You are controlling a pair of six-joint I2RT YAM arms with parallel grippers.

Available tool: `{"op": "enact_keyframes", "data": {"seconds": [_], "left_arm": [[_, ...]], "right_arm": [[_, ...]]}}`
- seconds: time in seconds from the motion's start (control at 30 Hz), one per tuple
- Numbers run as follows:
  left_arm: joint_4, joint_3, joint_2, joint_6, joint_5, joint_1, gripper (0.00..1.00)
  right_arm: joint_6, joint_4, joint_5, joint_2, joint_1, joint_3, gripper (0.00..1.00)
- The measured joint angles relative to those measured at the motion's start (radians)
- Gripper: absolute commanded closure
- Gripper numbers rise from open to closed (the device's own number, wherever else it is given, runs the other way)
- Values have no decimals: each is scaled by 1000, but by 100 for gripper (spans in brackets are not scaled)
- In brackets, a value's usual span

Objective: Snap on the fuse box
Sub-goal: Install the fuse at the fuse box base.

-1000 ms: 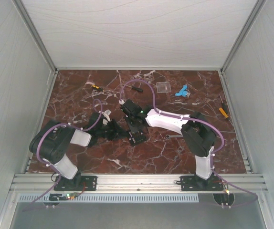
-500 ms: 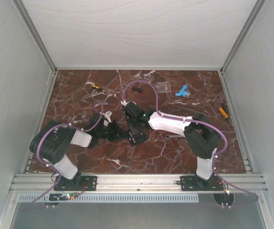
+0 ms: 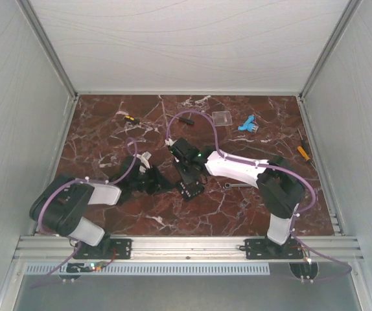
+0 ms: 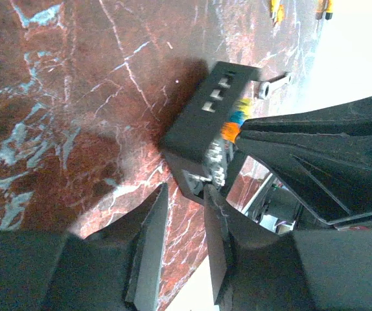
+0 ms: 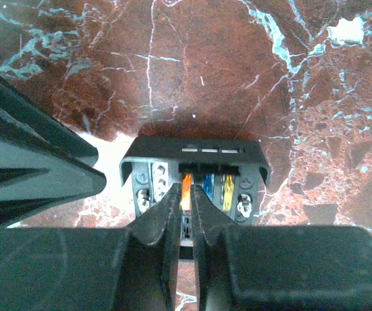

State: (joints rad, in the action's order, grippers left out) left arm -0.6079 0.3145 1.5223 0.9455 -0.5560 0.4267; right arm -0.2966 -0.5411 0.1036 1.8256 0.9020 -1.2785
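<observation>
The fuse box [image 5: 196, 150] is a small black box with orange, blue and yellow fuses, lying on the marble table [image 3: 108, 129] between the arms [image 3: 191, 191]. My right gripper [image 5: 186, 192] comes down on its face with only a thin slit between the fingers. Its tips rest at the orange fuse [image 5: 186, 184]. My left gripper [image 4: 187, 193] sits low to the box's left, fingers apart, with marble showing between them. The box's near corner [image 4: 196, 181] lies right at its tips. In the left wrist view the fuse box [image 4: 199, 123] stands tilted, with the right gripper's fingers [image 4: 290, 146] against its fuses.
At the back lie a clear plastic plate [image 3: 223, 118], a blue part [image 3: 246, 124] and two small screwdrivers [image 3: 131, 119] [image 3: 186, 120]. An orange-handled tool [image 3: 303, 151] is near the right wall. A small wrench [image 3: 233, 184] lies under the right forearm.
The left arm's elbow has swung down and to the left, drawing its gripper slightly back from the box. The right gripper and box have shifted a little to the right.
</observation>
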Motion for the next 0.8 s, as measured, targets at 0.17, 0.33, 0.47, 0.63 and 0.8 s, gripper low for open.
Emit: {"op": "enact_keyframes", "data": {"seconds": [0.17,0.33,0.47,0.63,0.8], "left_arm": [[66,8,-69,-35,34,0,64],[106,48,-68,-84,45,-10,61],[108,96,-27,-118,26,-32,61],[82,146,46,-141,-21,-43,62],[53,164,94,-147,-74,-42,63]], "right_arm": [[20,-16,-20,-29,0,-16,79],[24,-17,-35,-37,-5,-19,74],[28,-23,-45,-37,-14,-19,75],[30,-33,-53,-37,-22,-19,82],[29,-57,-56,-22,-26,-24,86]]}}
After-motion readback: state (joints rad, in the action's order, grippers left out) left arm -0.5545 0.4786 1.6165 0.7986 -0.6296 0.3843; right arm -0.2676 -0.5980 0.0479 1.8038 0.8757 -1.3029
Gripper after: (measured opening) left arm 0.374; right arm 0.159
